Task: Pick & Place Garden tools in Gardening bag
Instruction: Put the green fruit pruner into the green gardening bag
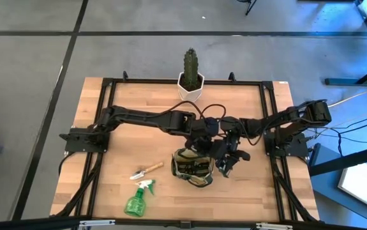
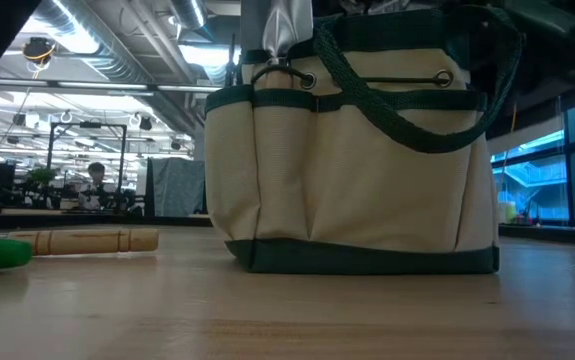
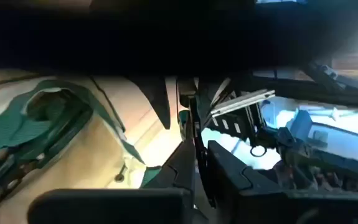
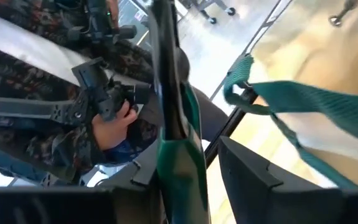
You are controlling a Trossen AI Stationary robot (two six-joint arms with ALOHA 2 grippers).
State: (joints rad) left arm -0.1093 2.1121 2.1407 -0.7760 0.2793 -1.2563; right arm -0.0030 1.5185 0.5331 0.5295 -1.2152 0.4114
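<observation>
The olive-and-tan gardening bag (image 1: 193, 169) (image 2: 357, 160) stands on its base in the table's middle. A grey tool (image 2: 285, 28) sticks up out of it. My left gripper (image 1: 200, 139) (image 3: 197, 155) hovers over the bag's far end, shut on a thin dark garden tool. My right gripper (image 1: 226, 163) (image 4: 194, 155) is just right of the bag, open, with a green-handled garden tool between its fingers. A wooden-handled trowel (image 1: 147, 170) and a green spray bottle (image 1: 138, 199) lie left of the bag. My left gripper pinches a thin dark garden tool, seen edge-on, between its two fingers, slanting down from the table's left; the tool runs up past the fingers, and which end of the tool it is stays hidden. My right gripper has the tool's green handle beside one finger (image 4: 144, 174), with a gap to the other finger; I cannot tell whether it touches.
A cactus in a white pot (image 1: 191, 76) stands at the table's far edge. A black frame (image 1: 106, 86) runs round the tabletop. The trowel's handle (image 2: 92, 241) lies near the bag's left side. A person's hand on a device (image 4: 113, 124) shows beyond the table.
</observation>
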